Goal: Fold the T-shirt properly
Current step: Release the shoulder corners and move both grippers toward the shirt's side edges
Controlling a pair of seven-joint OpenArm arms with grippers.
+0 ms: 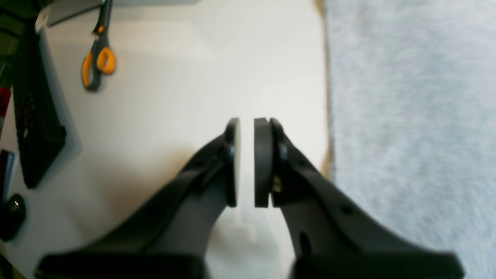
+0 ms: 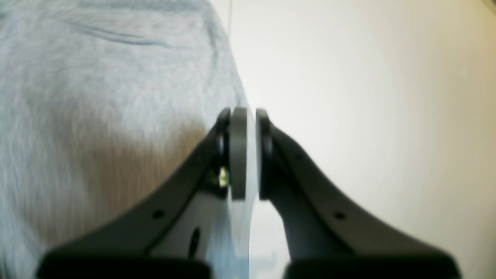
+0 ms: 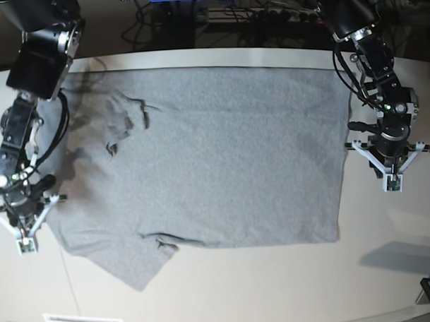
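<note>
- The T-shirt [image 3: 201, 154] lies spread flat on the pale desk [image 3: 276, 286], plain grey side up, filling most of the middle of the base view.
- Its long axis runs across that view, from side to side. The straight hem edge is at the view's right, running top to bottom; the sleeve and shoulder end is at the view's left.
- One sleeve [image 3: 127, 266] sticks out towards the near-left corner of the cloth. The far-left part is rumpled into dark creases [image 3: 125, 118].
- The left tool [image 1: 247, 162] hangs over bare desk just beside the hem edge. Its two pads stand a narrow gap apart with only desk showing between them; it grips nothing.
- The right tool [image 2: 248, 155] hangs at the shirt's sleeve-side edge [image 2: 236, 89]. Its pads are a thin slit apart. Grey cloth shows below the slit, but none is pinched; the blur does not let me tell whether this tool is released or clenched.
- Orange-handled scissors [image 1: 99, 62] lie on the desk, well apart from the shirt, near a black mesh object [image 1: 37, 128].
</note>
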